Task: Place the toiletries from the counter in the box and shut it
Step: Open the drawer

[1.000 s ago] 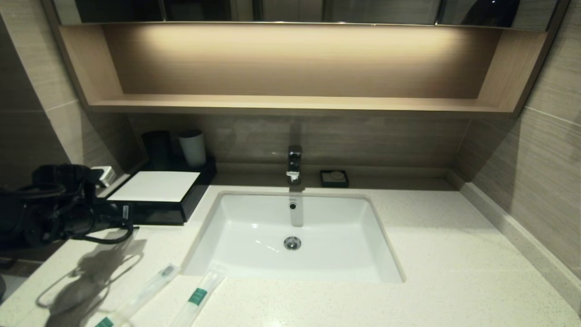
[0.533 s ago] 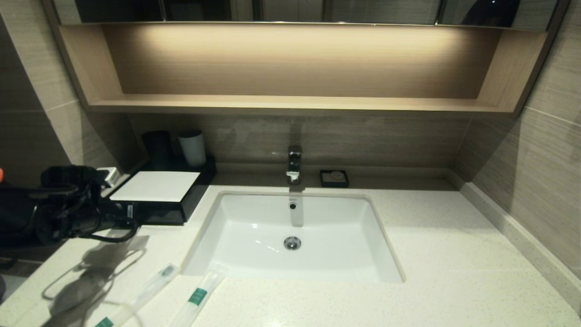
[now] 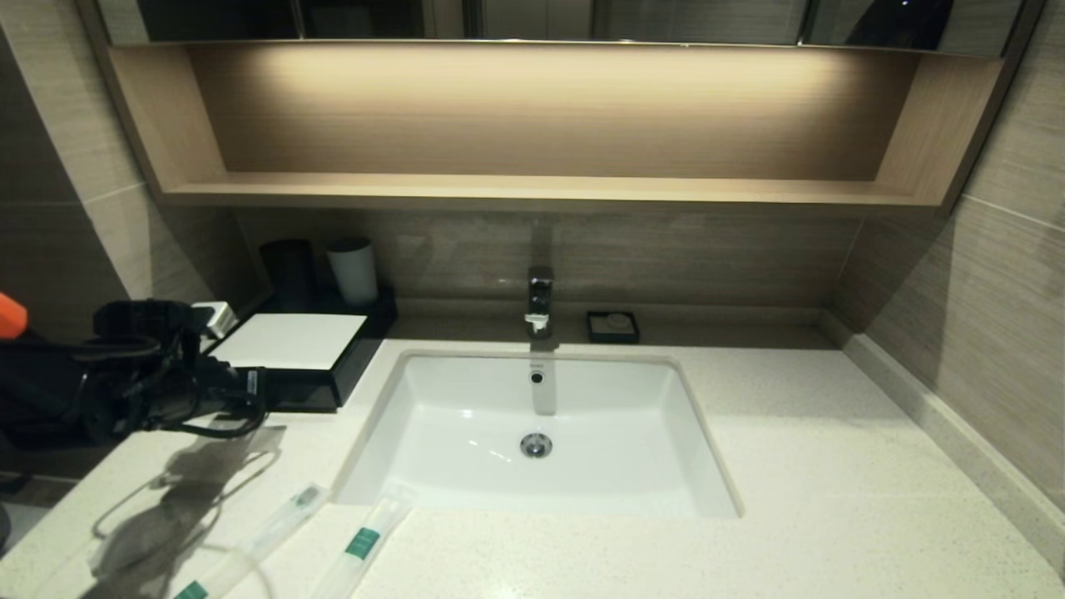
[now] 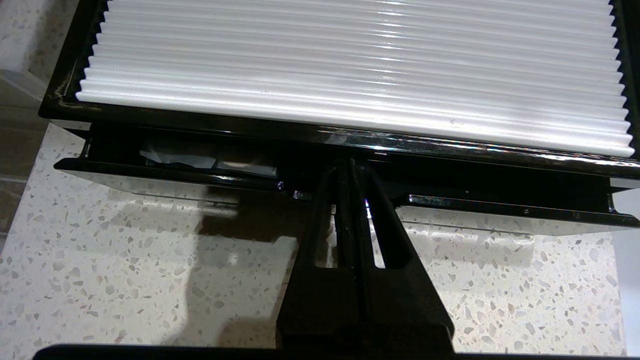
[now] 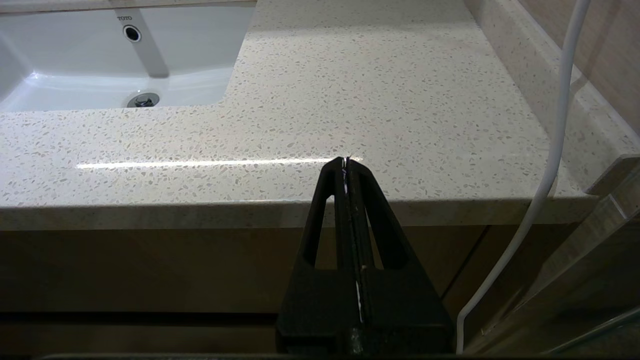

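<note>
Left gripper [image 4: 350, 167] pressed together, empty, tips right at the front lip of the box [image 4: 350, 140], whose drawer [image 4: 320, 192] stands slightly out with something pale and clear-wrapped inside, hard to identify. From there, at about 5 o'clock in the head view, two toothbrush packets [image 3: 359, 542] flat on the counter [image 3: 832, 466], well apart from the box, long axes slanting from near left toward the sink [image 3: 537, 433]. Probably a wider drawer opening needed first, then a reach back. Nearer arm: the left one. Right gripper [image 5: 346, 162] also closed, empty, parked off the counter's near edge.
</note>
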Tool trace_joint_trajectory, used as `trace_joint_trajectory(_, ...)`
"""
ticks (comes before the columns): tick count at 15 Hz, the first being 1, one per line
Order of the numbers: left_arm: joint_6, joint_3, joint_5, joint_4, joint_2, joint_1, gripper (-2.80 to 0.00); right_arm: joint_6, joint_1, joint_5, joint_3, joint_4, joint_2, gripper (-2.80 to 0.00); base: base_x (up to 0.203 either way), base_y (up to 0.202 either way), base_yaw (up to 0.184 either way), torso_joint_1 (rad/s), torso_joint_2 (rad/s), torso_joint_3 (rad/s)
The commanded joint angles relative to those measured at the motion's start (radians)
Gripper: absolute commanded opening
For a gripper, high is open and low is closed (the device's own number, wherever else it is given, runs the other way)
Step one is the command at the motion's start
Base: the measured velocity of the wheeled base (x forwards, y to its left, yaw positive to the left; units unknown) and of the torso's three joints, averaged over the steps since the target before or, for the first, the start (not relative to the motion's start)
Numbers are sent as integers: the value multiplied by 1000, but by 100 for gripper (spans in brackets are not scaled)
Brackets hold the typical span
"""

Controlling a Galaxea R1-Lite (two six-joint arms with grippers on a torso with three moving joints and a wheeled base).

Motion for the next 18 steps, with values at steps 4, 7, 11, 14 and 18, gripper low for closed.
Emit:
trace_joint_trajectory(4,1,-24,-6,-36,54,-6,-280,0,0,-1,0,3,2,-280,0,0,0,0,0,0)
trace_joint_trajectory(7,0,-37,-3,-47,76,-5,-280,0,0,-1,0,3,2,-280,0,0,0,0,0,0)
trace_joint_trajectory(11,2,-22,1,1,54,-5,-280,2,0,0,0,3,2,-280,0,0,0,0,0,0)
trace_joint_trajectory(14,9,-22,-1,192,-29,2,-280,2,0,1,0,1,2,-280,0,0,0,0,0,0)
trace_joint_trajectory(18,39,-30,0,378,-91,6,-280,2,0,1,0,1,2,-280,0,0,0,0,0,0)
